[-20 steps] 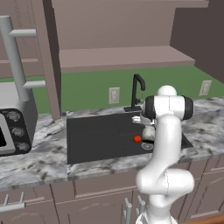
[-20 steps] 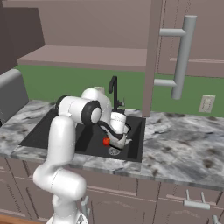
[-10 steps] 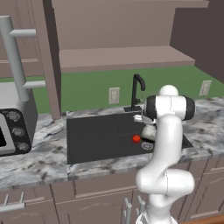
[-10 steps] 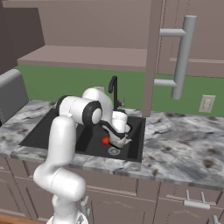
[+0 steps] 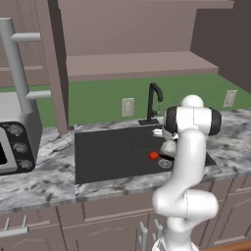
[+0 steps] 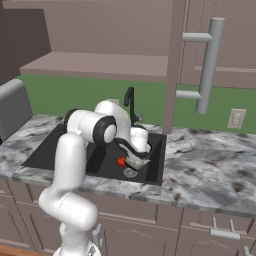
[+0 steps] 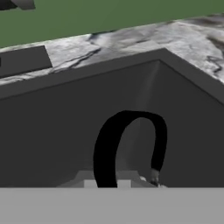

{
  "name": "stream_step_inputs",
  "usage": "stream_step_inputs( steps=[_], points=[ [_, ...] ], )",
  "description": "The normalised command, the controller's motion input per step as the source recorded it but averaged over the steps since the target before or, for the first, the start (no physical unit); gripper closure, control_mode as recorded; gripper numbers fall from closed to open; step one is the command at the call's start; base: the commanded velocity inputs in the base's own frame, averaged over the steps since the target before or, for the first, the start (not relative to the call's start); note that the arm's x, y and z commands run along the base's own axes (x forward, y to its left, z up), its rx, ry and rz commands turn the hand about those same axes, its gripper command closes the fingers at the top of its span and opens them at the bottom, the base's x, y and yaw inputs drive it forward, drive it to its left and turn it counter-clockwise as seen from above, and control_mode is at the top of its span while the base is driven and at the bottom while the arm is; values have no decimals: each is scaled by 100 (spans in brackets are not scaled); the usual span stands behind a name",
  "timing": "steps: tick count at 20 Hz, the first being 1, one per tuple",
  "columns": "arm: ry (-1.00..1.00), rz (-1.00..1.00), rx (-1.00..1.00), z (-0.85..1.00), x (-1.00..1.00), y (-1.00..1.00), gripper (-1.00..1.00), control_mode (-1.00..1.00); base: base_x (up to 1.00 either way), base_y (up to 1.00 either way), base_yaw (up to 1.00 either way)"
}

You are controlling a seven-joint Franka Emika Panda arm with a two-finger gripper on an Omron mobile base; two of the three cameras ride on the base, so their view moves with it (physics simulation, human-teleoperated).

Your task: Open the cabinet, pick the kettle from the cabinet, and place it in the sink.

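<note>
Kettle: the kettle (image 5: 168, 146) is sitting low in the sink (image 5: 108, 157), near the basin's right end, tilted to one side, with its black arched handle (image 7: 127, 146) pointing up toward the hand.
Handle axis: in the hand view the arch is running from left to right, seen nearly face-on.
Fingers: the gripper (image 6: 134, 159) is reaching down into the basin and its fingers are closed; whether they are pinching the handle cannot be told.
Neighbours: a small red ball (image 5: 154, 156) is lying just left of the kettle, and the round drain (image 5: 165, 163) is just in front of it.
Room: the basin's left half is lying bare.
Edges: the faucet (image 5: 153, 100) is standing at the back rim.
Cabinet: the cabinet (image 6: 197, 60) doors are standing open over the counter (image 6: 210, 170).
</note>
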Motion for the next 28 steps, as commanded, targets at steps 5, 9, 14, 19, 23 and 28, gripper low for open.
stream_step_inputs(
  steps=[5,9,14,19,23,28],
  points=[
    [-1,0,0,-37,-48,0,100,-100,0,0,0],
    [-8,0,0,-34,-46,1,100,-100,0,0,0],
    [-20,0,0,-14,-35,0,100,-100,0,0,0],
    [-30,0,0,-2,-27,0,100,-100,0,0,0],
    [-20,0,0,-22,-32,-1,100,-100,0,0,0],
    [-19,0,0,-40,-32,0,100,-100,0,0,0]
  ],
)
